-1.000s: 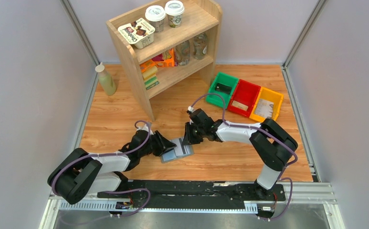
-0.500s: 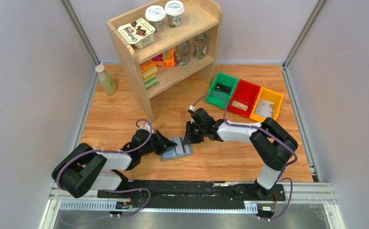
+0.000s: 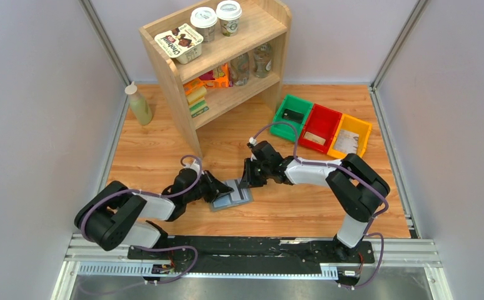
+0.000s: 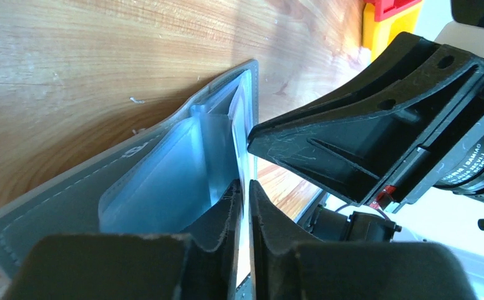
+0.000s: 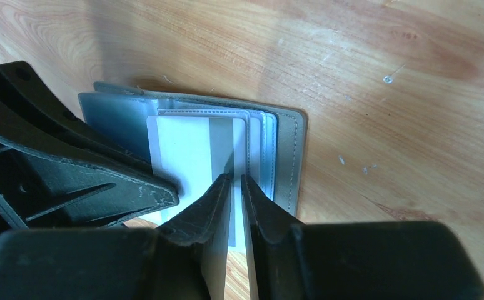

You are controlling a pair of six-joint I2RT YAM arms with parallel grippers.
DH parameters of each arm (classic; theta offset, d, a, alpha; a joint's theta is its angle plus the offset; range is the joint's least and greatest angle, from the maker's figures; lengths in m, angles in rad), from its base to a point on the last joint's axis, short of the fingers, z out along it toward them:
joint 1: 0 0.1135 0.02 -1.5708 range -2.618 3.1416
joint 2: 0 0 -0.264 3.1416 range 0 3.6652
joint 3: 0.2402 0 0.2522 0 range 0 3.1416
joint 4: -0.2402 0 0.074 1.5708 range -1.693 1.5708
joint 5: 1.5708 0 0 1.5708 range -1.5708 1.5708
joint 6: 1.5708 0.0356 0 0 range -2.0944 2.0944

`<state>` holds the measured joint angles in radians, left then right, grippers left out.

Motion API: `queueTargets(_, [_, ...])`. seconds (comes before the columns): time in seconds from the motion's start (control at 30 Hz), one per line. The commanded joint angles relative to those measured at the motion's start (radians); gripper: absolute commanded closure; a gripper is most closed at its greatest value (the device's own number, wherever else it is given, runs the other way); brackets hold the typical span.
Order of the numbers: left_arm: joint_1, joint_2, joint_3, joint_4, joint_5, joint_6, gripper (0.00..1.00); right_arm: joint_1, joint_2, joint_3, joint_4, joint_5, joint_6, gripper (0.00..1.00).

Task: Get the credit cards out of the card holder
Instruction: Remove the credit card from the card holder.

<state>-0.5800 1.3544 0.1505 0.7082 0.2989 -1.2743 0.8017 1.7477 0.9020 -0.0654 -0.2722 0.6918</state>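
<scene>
While between left pincer (image 3: 217, 190) and right pincer (image 3: 247, 183), card holder (image 3: 233, 195) (bins (image 3: 327, 110) apart)

**A:** The card holder (image 3: 231, 195) is grey outside, with pale stitching along its edge. Its inner pockets are pale blue-grey.

**B:** The credit card (image 5: 189, 156) is white, with one grey stripe down it.

**A:** The left gripper (image 4: 246, 185) and the right gripper (image 5: 234, 178) are both black. The left arm (image 3: 155, 209) and the right arm (image 3: 311, 172) are white with black joints.

**B:** The table (image 3: 164, 156) is orange-brown wood with streaked grain. Then there are the green bin (image 3: 299, 101), the red bin (image 3: 329, 111) and the yellow bin (image 3: 358, 121).

**A:** The shelf (image 3: 171, 75) is a paler wood, and the bottle (image 3: 141, 107) is pale yellow-green.
</scene>
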Motion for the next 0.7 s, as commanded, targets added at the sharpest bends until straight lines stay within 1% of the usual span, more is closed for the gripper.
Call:
queueTargets(0.0, [-0.003,0.069,0.043,0.155,0.077,-0.013,0.81,0.01,0.045,-0.018,-0.014,0.01,-0.009,0.8])
queueTargets(0.1, [-0.003,0.114,0.043,0.198,0.085,-0.023,0.8,0.008,0.047,-0.021,-0.016,0.011,-0.012,0.8])
queueTargets(0.17, [-0.003,0.126,0.037,0.232,0.083,-0.034,0.86,0.01,0.049,-0.026,-0.017,0.016,-0.012,0.8])
queueTargets(0.2, [-0.003,0.121,0.028,0.244,0.079,-0.04,0.92,0.008,0.049,-0.029,-0.016,0.018,-0.011,0.8])
queueTargets(0.27, [-0.003,0.101,0.015,0.24,0.063,-0.045,0.96,0.004,0.052,-0.037,-0.014,0.019,-0.014,0.8])
queueTargets(0.33, [-0.003,0.071,0.005,0.215,0.049,-0.043,0.96,-0.001,0.059,-0.043,-0.011,0.019,-0.012,0.8])
queueTargets(0.47, [0.0,-0.015,0.0,0.124,0.029,-0.017,0.94,-0.006,0.078,-0.051,-0.004,0.021,-0.015,0.8])
queueTargets(0.5, [0.0,-0.032,0.001,0.108,0.025,-0.007,0.91,-0.004,0.081,-0.051,-0.004,0.021,-0.017,0.8])
queueTargets(0.57, [0.002,-0.07,0.004,0.05,0.019,0.006,0.88,-0.006,0.088,-0.051,-0.004,0.022,-0.02,0.8])
queueTargets(0.67, [0.002,-0.116,0.004,0.022,0.016,0.012,0.83,-0.004,0.096,-0.052,-0.002,0.022,-0.023,0.8])
